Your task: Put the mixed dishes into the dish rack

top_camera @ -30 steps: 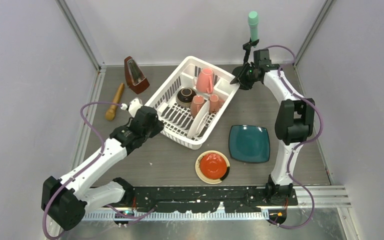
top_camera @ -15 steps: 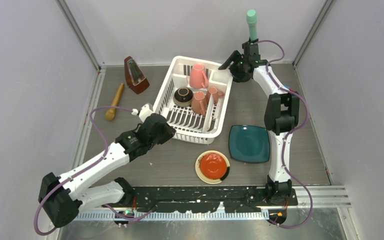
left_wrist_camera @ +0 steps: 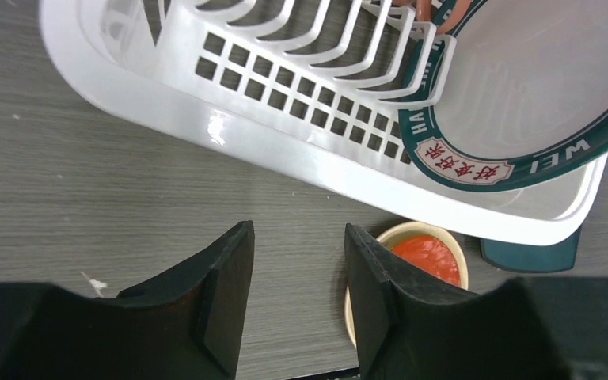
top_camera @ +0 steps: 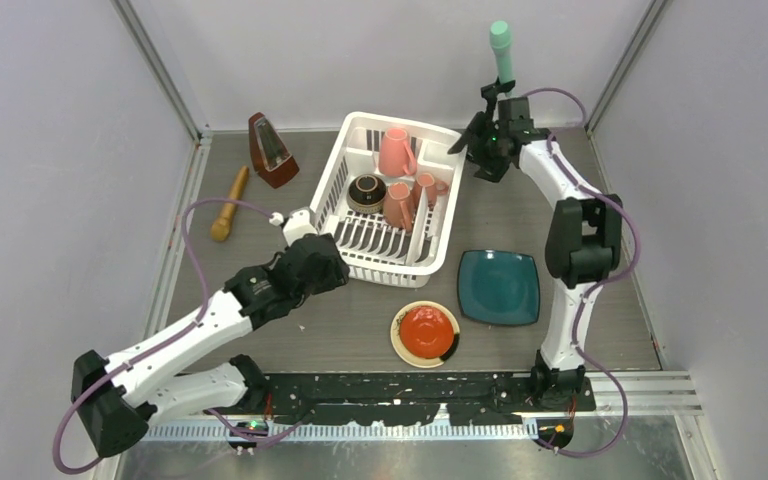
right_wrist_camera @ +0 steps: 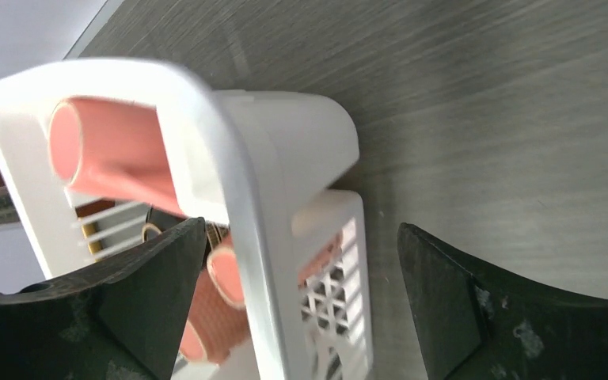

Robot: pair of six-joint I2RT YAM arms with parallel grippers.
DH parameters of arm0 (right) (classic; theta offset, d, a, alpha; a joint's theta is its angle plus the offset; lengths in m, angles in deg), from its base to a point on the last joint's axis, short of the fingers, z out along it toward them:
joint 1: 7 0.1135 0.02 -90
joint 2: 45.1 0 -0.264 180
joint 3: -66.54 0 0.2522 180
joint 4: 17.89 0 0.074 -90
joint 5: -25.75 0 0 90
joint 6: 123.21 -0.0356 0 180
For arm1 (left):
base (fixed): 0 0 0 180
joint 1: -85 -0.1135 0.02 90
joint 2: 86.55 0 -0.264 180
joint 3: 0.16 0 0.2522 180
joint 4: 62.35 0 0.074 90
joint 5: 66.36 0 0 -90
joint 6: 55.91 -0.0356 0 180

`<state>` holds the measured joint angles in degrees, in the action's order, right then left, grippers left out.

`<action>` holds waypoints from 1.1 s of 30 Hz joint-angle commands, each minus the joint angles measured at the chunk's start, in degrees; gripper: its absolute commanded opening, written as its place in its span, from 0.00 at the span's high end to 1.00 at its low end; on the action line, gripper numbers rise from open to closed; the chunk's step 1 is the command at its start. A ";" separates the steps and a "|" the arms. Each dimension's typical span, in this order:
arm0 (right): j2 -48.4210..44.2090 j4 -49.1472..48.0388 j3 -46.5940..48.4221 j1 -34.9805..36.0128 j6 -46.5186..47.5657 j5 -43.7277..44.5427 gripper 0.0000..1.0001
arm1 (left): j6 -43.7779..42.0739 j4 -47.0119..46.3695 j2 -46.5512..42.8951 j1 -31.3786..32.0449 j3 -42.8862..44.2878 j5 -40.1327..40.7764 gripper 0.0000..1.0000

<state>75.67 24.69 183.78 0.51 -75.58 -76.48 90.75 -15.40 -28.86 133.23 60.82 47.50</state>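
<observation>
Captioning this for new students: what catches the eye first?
A white slotted plastic dish rack sits mid-table, holding pink mugs. The right gripper straddles its far right corner, jaws open. A cream plate with red centre lies outside it, near the arm bases.

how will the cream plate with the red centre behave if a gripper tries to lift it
The cream plate lies flat on the table, so its low rim probably gives a grip little to catch. Its glossy glaze looks slippery; it may slide rather than lift. Likely ceramic, so fragile if dropped.
</observation>
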 commanded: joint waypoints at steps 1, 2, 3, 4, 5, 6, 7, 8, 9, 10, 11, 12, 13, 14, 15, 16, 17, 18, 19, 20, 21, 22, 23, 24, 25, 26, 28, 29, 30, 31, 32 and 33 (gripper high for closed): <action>-13.86 -0.54 -6.18 -0.99 4.90 3.45 0.02 | -10.62 1.40 -3.90 -0.06 3.61 2.59 0.49; -15.24 -1.40 -9.99 -1.33 5.18 3.66 0.02 | -13.11 0.85 -4.24 -0.06 3.92 1.31 0.47; -18.10 -1.93 -12.04 -1.61 5.50 3.89 0.02 | -15.29 0.52 -4.47 -0.06 4.24 0.10 0.44; -19.60 -3.11 -16.35 -2.49 5.52 3.84 0.02 | -18.13 -0.19 -4.76 -0.06 4.50 -1.71 0.41; -22.79 -3.66 -18.56 -3.07 5.56 3.43 0.02 | -20.87 -0.68 -5.04 -0.06 4.73 -3.95 0.38; -24.36 -4.60 -23.04 -4.57 5.55 3.04 0.02 | -22.83 -0.70 -5.46 -0.06 5.11 -5.36 0.35; -27.65 -4.84 -24.94 -5.29 5.70 2.31 0.03 | -24.41 -0.84 -6.02 -0.06 5.47 -6.76 0.32; -29.34 -4.72 -28.72 -6.43 6.09 1.99 0.04 | -26.54 -1.41 -6.63 -0.06 5.52 -8.69 0.31; -32.59 -3.72 -32.39 -7.67 6.39 1.36 0.05 | -29.04 -2.56 -7.36 -0.06 5.39 -11.18 0.30; -34.36 -3.09 -34.14 -9.24 7.12 1.36 0.06 | -31.50 -3.76 -7.98 -0.06 5.31 -15.36 0.30; -37.82 -1.23 -37.70 -9.78 7.65 1.65 0.07 | -33.36 -4.86 -8.33 -0.06 5.38 -17.87 0.31; -39.52 -0.04 -39.43 -10.73 8.36 2.69 0.07 | -34.67 -5.76 -8.46 -0.06 5.56 -19.56 0.31; -42.91 2.28 -42.54 -11.14 8.53 3.33 0.07 | -35.11 -6.66 -8.28 -0.06 5.78 -20.91 0.31; -44.53 3.26 -44.18 -12.26 8.66 4.22 0.08 | -35.51 -7.32 -7.93 -0.06 6.00 -21.88 0.31; -47.70 4.73 -47.22 -12.96 8.64 4.54 0.08 | -35.78 -7.75 -7.46 0.00 6.22 -22.79 0.31; -50.36 5.49 -48.59 -14.65 7.99 5.47 0.09 | -36.01 -8.08 -6.65 0.02 6.40 -23.42 0.31; -51.42 7.20 -51.09 -15.56 7.42 6.17 0.10 | -36.21 -8.25 -6.05 0.09 6.59 -23.57 0.31; -53.53 8.04 -52.06 -17.48 6.67 7.18 0.12 | -36.41 -8.39 -5.63 0.15 6.69 -25.59 0.31; -54.37 9.75 -53.76 -19.10 6.20 7.73 0.12 | -36.63 -8.52 -5.24 0.26 6.78 -26.60 0.31; -56.01 10.42 -54.62 -19.67 5.40 8.86 0.13 | -36.89 -8.50 -5.10 0.35 6.90 -27.45 0.31; -56.70 11.34 -56.26 -20.28 4.86 9.36 0.12 | -37.20 -8.42 -4.91 0.37 6.98 -28.31 0.31; -58.08 11.52 -57.11 -20.40 3.59 9.82 0.11 | -37.43 -8.30 -4.81 0.38 7.00 -28.90 0.31; -58.67 11.74 -58.75 -20.49 2.85 9.84 0.11 | -37.62 -8.19 -4.78 0.38 7.05 -29.62 0.30; -59.72 11.94 -59.63 -20.50 1.03 9.98 0.09 | -37.74 -8.06 -4.77 0.38 7.13 -30.17 0.30; -60.27 12.09 -61.41 -20.51 0.34 10.01 0.09 | -37.76 -7.83 -4.71 0.38 7.21 -30.91 0.30; -61.48 12.16 -62.32 -20.51 -0.70 10.77 0.08 | -37.69 -7.65 -4.56 0.38 7.31 -31.55 0.29; -63.27 12.66 -64.65 -20.52 -1.65 13.59 0.07 | -37.45 -7.65 -4.29 0.38 7.27 -33.23 0.29; -63.85 12.91 -65.98 -20.52 -1.99 14.14 0.07 | -37.23 -7.66 -4.06 0.38 7.23 -34.01 0.29; -64.75 13.27 -66.45 -20.52 -2.22 14.57 0.06 | -36.98 -7.71 -4.00 0.38 7.19 -34.20 0.29; -65.07 13.61 -67.15 -20.41 -2.81 14.24 0.07 | -36.83 -7.82 -3.85 0.38 7.04 -34.33 0.29; -65.32 13.80 -67.39 -20.33 -3.29 13.74 0.07 | -36.70 -8.08 -3.75 0.38 6.82 -34.23 0.29; -65.05 14.77 -67.56 -20.25 -4.47 14.47 0.07 | -36.52 -8.44 -3.46 0.38 6.67 -34.20 0.29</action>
<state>12.31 37.89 116.86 -19.97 -75.95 -65.13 54.58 -21.00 -32.88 133.38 65.98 16.07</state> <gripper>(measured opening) 0.933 0.709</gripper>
